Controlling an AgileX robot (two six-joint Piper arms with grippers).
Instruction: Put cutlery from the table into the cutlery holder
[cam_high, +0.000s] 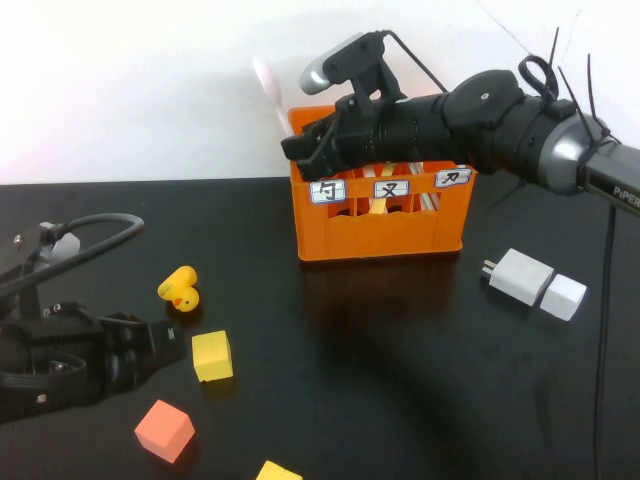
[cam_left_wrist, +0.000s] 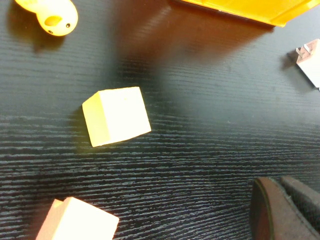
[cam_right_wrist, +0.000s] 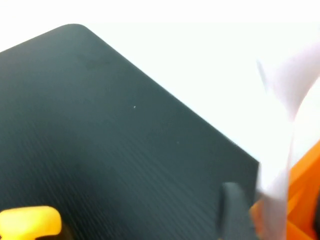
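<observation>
The orange cutlery holder stands at the back middle of the black table. The white spoon stands at its left end, bowl up, handle down inside the crate's left corner. My right gripper hovers at that left end. In the right wrist view the spoon runs between its fingers, touching one, with orange crate showing in the gap on the other side; the jaws look open. My left gripper rests shut and empty at the front left, also seen in the left wrist view.
A yellow duck, a yellow cube, an orange cube and another yellow block lie at the front left. A white plug adapter and a white block lie right of the crate.
</observation>
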